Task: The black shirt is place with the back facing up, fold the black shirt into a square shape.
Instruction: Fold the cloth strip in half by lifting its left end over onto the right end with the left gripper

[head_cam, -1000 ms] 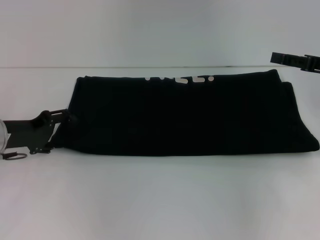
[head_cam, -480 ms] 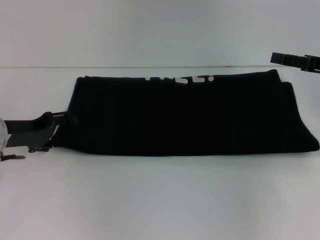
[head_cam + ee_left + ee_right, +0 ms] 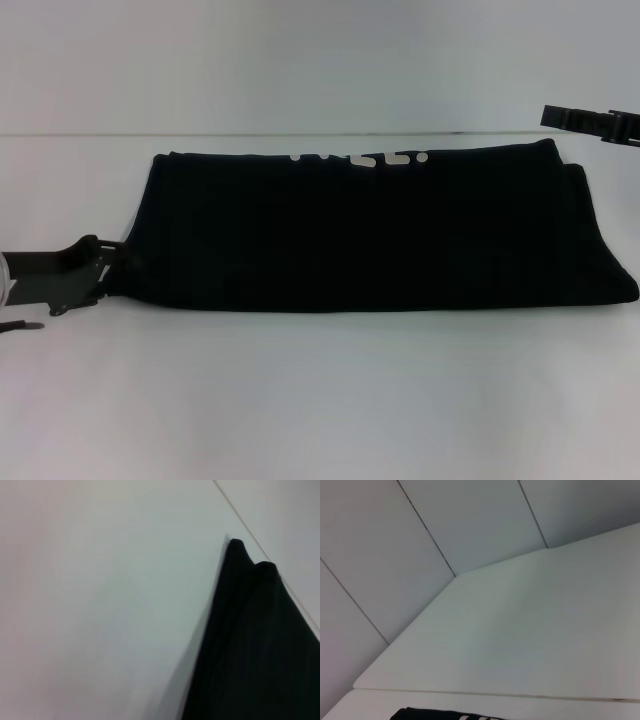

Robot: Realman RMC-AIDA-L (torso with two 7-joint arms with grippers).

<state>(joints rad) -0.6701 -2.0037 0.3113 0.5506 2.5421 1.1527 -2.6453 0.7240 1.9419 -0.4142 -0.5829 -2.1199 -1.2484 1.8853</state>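
The black shirt (image 3: 370, 235) lies on the white table as a long band folded lengthwise, running left to right. White lettering (image 3: 360, 158) peeks out at its far edge. My left gripper (image 3: 110, 262) is low at the shirt's left end, by the near corner, dark against the dark cloth. In the left wrist view the shirt's end (image 3: 255, 650) fills one side, with a pointed corner lying on the table. My right gripper (image 3: 560, 117) hangs in the air beyond the shirt's far right corner, away from the cloth. The right wrist view catches only a sliver of the shirt (image 3: 420, 714).
The white table (image 3: 320, 400) stretches bare in front of the shirt and to its left. A pale panelled wall (image 3: 445, 525) stands behind the table's far edge.
My left gripper has slid leftward and slightly down along the shirt's left end. The shirt and the right arm have not moved.
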